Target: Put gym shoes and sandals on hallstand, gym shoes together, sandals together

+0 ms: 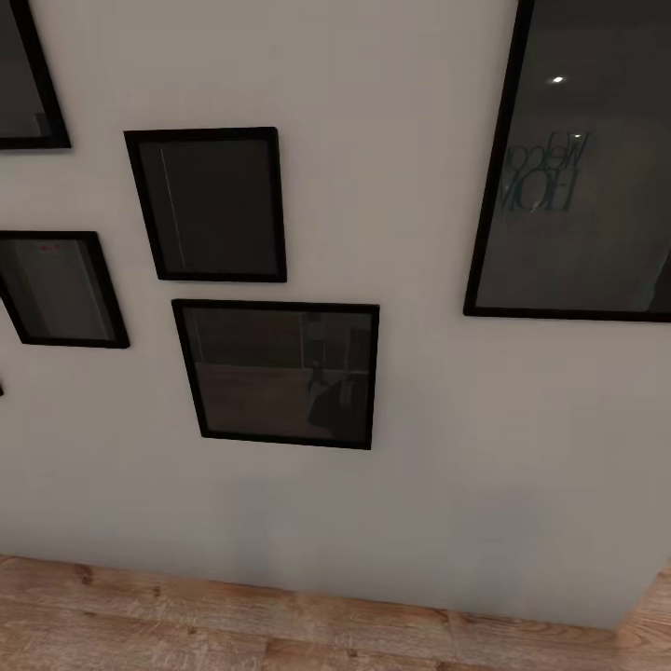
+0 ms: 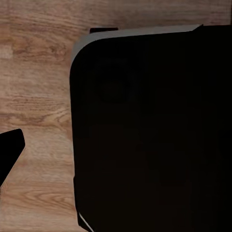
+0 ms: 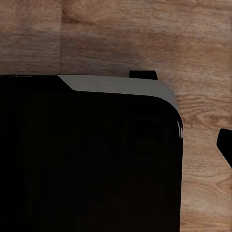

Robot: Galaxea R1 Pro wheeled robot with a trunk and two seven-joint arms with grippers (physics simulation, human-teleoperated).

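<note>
In the corridor, facing a wall point(image 1: 419, 485) of dark picture frames point(image 1: 280, 373).
No shoes, sandals or rack visible above the corridor floor point(image 1: 186, 624); progress unjudgeable, likely still travelling; either gripper's opening cannot be told.

frames point(image 1: 212, 205) on wall point(image 1: 410, 485) | corridor floor point(image 1: 186, 624) below wall
</note>
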